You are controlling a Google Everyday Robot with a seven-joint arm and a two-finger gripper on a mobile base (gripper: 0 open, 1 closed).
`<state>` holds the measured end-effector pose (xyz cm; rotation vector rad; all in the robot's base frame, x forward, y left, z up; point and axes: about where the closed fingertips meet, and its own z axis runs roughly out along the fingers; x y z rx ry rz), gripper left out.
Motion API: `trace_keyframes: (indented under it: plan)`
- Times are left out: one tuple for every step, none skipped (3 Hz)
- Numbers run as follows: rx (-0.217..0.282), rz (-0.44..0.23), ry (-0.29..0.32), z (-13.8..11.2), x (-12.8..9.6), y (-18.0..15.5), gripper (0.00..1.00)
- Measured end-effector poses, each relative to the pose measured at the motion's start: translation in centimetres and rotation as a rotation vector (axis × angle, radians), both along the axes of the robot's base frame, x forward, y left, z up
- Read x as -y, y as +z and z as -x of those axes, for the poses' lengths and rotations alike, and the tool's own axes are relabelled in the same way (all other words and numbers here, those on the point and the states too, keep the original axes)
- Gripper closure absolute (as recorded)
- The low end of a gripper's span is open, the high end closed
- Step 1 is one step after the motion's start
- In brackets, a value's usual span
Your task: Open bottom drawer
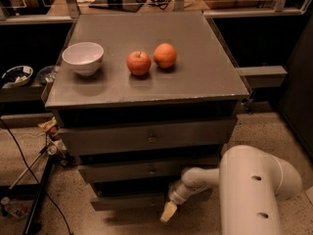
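The grey cabinet holds a stack of three drawers. The bottom drawer [128, 200] is the narrowest grey front, low near the floor. Its knob is just left of my gripper. My white arm reaches in from the lower right. My gripper [169, 210] hangs in front of the bottom drawer's right half, its pale tip pointing down toward the floor. The middle drawer [146, 170] and the top drawer [149, 137] each show a small central knob.
On the cabinet top [205, 67] sit a white bowl [83, 58], a red apple [139, 62] and an orange [165, 55]. A black cable and a stand [36, 199] lie on the speckled floor at left. A shelf with small dishes [17, 75] is at left.
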<state>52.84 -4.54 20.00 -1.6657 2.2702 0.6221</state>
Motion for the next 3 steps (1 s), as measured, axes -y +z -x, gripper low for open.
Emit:
trace_keyframes:
  plan:
    - [-0.021,0.004,0.011,0.81,-0.29,-1.01,0.00]
    - [-0.022,0.004,0.011,0.81,-0.30,-1.01,0.04]
    - [-0.022,0.004,0.011,0.81,-0.30,-1.01,0.27]
